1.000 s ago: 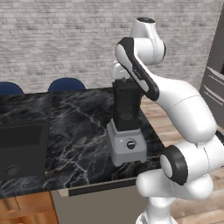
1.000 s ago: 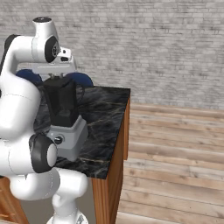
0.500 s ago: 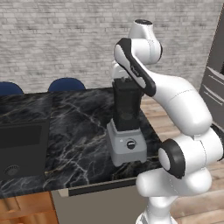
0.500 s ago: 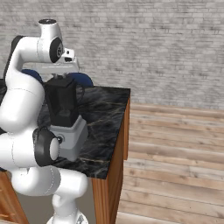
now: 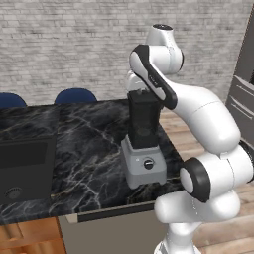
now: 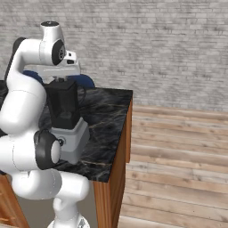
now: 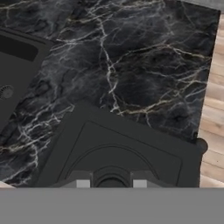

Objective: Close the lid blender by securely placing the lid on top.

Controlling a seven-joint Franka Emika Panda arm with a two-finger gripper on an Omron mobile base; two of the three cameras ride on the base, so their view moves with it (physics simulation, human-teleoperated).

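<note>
The white arm rises from its base beside the black marble surface (image 5: 84,149), bends up through a dark elbow joint and folds over at the top, so that the hand points straight down over the blender (image 5: 144,144). The blender stands near the surface's right-hand edge: a light grey base with a round black knob on its front, topped by a tall black jar. The gripper (image 7: 111,184) sits directly above the jar's top; in the left base view the forearm hides it, and in the right base view the white hand (image 6: 60,69) is level just above the jar (image 6: 63,104). From the hand view, the lid (image 7: 122,153), a dark square plate with a raised round centre, lies right under the fingers (image 7: 83,183), whose two tips stand a little apart on either side of the lid's central knob; whether they clamp it I cannot tell. A large black sink with a round drain is set into the surface well apart, at its left.
</note>
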